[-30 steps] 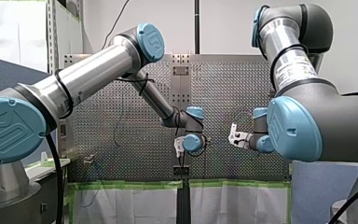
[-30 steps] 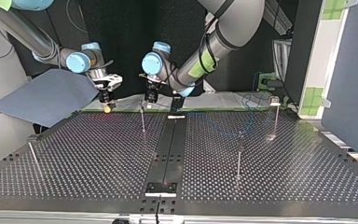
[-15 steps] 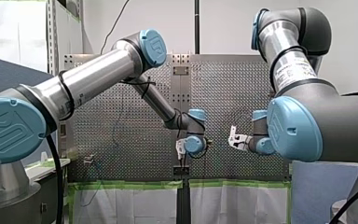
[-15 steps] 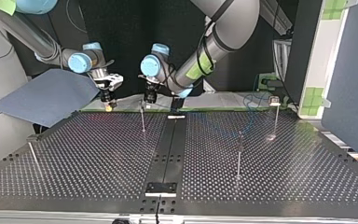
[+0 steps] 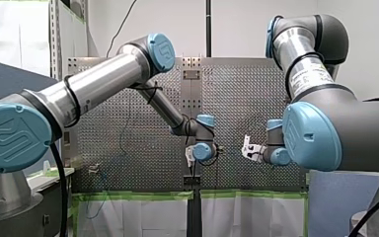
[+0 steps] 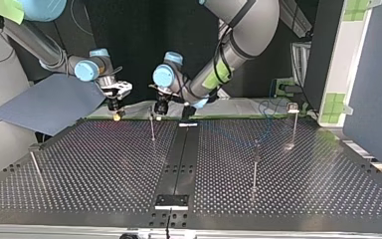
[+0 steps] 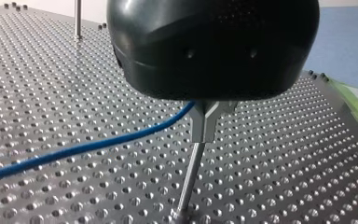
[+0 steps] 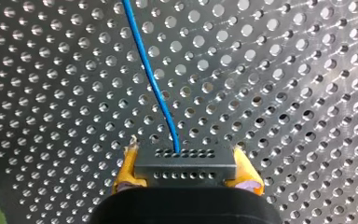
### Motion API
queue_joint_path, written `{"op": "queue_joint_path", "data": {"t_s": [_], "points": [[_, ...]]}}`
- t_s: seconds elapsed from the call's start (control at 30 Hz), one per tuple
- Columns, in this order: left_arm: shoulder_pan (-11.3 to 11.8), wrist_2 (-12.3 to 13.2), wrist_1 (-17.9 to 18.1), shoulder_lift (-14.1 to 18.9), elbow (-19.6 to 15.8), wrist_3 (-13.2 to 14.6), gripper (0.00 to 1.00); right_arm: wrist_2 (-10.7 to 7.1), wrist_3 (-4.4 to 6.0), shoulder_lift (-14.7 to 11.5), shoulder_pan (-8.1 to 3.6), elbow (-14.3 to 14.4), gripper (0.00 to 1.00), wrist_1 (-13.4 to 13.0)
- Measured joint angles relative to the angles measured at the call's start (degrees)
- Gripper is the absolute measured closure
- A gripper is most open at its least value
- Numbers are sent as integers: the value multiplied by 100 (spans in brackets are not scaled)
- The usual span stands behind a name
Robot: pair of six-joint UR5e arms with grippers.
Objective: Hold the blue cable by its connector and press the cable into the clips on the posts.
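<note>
Counter (image 6: 104, 164): both arms reach low over it, wrists bent down. Left arm (image 6: 238, 35) holds the left pincer (image 6: 159, 109) right above a post (image 7: 189, 177); can't tell if it is open or closed. Right pincer (image 6: 115, 115) is near it, yellow pads (image 8: 127, 170) clamped on the black connector (image 8: 185, 169). Blue cable (image 8: 151, 79) runs ahead from the connector and reaches the post's clip (image 7: 205, 123) under the left pincer.

My right hand (image 8: 185, 164) (yellow pads) is clamped; left hand (image 6: 159, 110) hangs close beside it.
</note>
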Motion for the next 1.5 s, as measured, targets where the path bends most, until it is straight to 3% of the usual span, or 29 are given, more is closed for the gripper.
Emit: {"op": "queue_joint_path", "data": {"t_s": [0.33, 0.53, 0.9, 0.93, 0.97, 1.0, 1.07, 1.1, 1.17, 1.5], "points": [[128, 88, -292, -401, 480, 0, 100, 4, 4, 20, 13, -185, 100, 119], [236, 94, -486, -447, 753, 84, 100, 7, 19, 32, -6, -259, 100, 127], [320, 112, -613, -449, 813, 221, 100, 9, 25, 47, -18, -390, 100, 189], [322, 115, -648, -447, 813, 258, 96, 10, 24, 48, -18, -394, 100, 195], [321, 116, -675, -445, 813, 291, 74, 11, 24, 48, -17, -398, 100, 199], [320, 115, -699, -444, 814, 327, 74, 12, 24, 48, -15, -400, 100, 202], [318, 102, -740, -445, 815, 411, 39, 13, 24, 48, -9, -404, 100, 205], [318, 87, -753, -444, 814, 445, 39, 12, 24, 48, -7, -404, 100, 206], [318, 31, -789, -444, 814, 527, 0, 11, 24, 48, -3, -404, 100, 209], [303, -174, -1138, -442, 815, 899, 0, 11, 31, 50, -1, -406, 100, 225]]}}
